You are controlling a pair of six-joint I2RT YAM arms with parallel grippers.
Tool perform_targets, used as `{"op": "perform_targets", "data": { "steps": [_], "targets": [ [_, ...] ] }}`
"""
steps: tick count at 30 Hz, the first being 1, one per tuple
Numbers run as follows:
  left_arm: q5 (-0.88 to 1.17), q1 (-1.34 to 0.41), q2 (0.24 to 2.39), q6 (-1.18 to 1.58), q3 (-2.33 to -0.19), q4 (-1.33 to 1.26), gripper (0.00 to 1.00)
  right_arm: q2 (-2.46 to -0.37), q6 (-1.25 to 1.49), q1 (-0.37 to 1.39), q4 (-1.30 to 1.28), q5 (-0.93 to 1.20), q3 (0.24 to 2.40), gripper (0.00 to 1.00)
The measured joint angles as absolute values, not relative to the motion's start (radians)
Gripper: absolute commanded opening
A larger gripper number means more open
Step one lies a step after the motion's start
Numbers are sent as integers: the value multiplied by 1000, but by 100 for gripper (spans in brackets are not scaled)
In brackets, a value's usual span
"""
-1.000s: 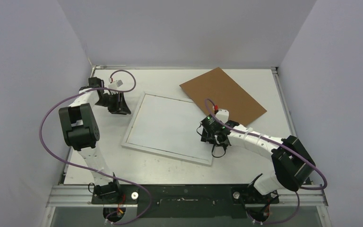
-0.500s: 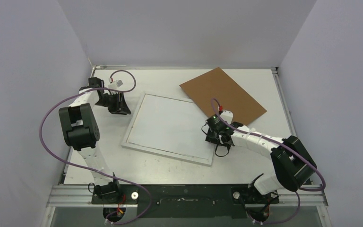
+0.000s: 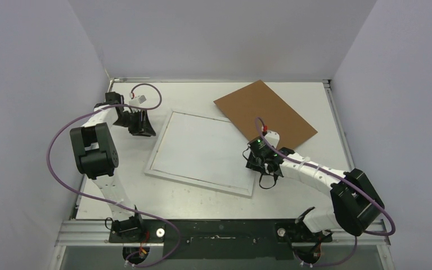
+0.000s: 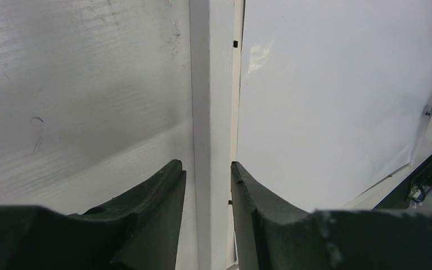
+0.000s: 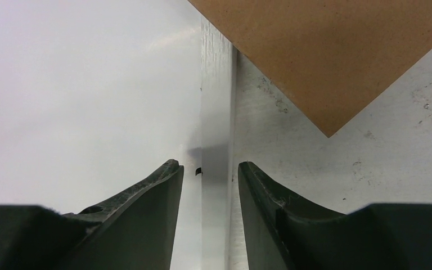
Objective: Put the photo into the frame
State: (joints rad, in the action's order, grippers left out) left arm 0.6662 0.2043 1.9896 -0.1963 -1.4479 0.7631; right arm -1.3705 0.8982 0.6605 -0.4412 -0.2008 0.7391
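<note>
Top external view takes in the pale bench, boxed by plain walls on three sides, with both arms reaching in from the near edge. Across its middle lies the frame, flat and turned a little askew. A plain white sheet fills its opening; I cannot tell from here what that sheet is. Toward the far right sits the brown cardboard backing board, also flat and rotated, one edge lying over the frame's far right corner.

Next come the arms. Reaching along the left side, the left arm bends in toward the frame's far left corner, a purple cable looping wide beside it. From the right, the right arm stretches low across the bench to the frame's right side.

At the far left corner, the left pincer hovers just outside the frame. Its wrist view shows the dark fingers set narrowly apart, pointing toward the white left rail. On the opposite rail, just short of the cardboard's corner, the right pincer straddles the frame. Its fingers are drawn in fairly narrow, though a sliver of white sheet shows between the inner finger and the rail, so it looks parted rather than clamped.
</note>
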Motion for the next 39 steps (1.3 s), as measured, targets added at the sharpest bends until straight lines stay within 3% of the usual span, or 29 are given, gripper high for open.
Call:
{"op": "perform_targets", "data": {
  "steps": [15,39],
  "targets": [
    [665,204,1990,-196,-1448,763,33,-1370,873,661,-397,-161,730,35],
    [663,203,1990,-195,-1448,764,33,-1357,837,655,-465,-196,731,40]
  ]
}}
